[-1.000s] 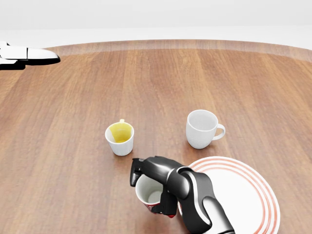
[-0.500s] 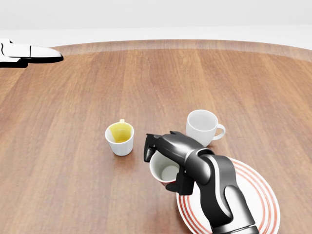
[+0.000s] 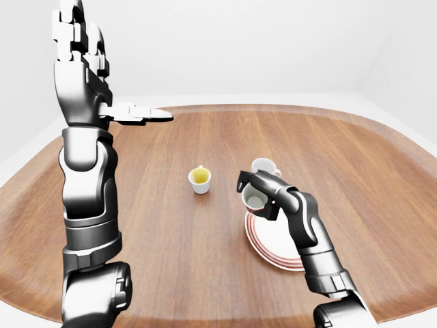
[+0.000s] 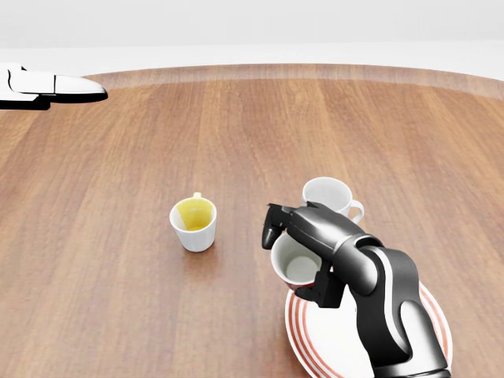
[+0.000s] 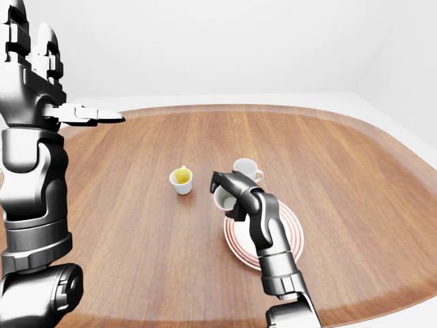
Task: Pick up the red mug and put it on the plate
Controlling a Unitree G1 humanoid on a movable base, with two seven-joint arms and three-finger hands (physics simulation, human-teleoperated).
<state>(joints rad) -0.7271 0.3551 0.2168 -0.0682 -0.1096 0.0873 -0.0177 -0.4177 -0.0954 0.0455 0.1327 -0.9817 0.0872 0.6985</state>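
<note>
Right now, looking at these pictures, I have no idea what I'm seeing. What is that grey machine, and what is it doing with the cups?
It is a simulated humanoid robot, seen through cameras on its own head. Its right hand grips the red mug, white inside, over the left edge of the red-ringed plate. Its left hand is raised, open and empty. On the wooden table also stand a white mug and a small cup with a yellow inside.
</note>
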